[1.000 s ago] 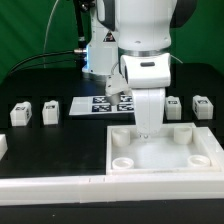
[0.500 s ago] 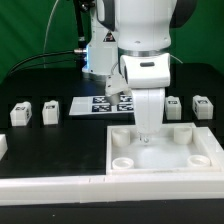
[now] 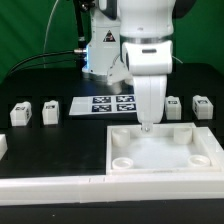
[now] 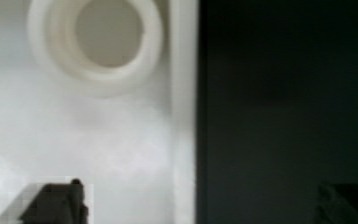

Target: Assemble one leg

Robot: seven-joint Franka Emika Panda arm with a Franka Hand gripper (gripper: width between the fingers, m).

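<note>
The claw point(image 3: 147, 127) hangs over the back rim of the tray point(image 3: 200, 160), jaws wide apart with nothing between them. The nearest leg point(image 3: 174, 106) sits right of centre in the exterior view, on the black table point(image 3: 40, 150). It looks light, stiff and maybe a bit slick, so I'd pinch its flat sides mid-height.

Exterior view: bright, diffuse overhead light washes the white tray point(image 3: 200, 138) almost to overexposure, so its rims lose contrast, while the black table point(image 3: 60, 140) reads dark and featureless. A faint, soft shadow lies on the tray floor beneath the arm point(image 3: 148, 70). Wrist view: coarse and blurred throughout, the socket ring point(image 4: 101, 82) soft-edged and the two fingertips point(image 4: 55, 202) mere dark, unfocused blocks.
</note>
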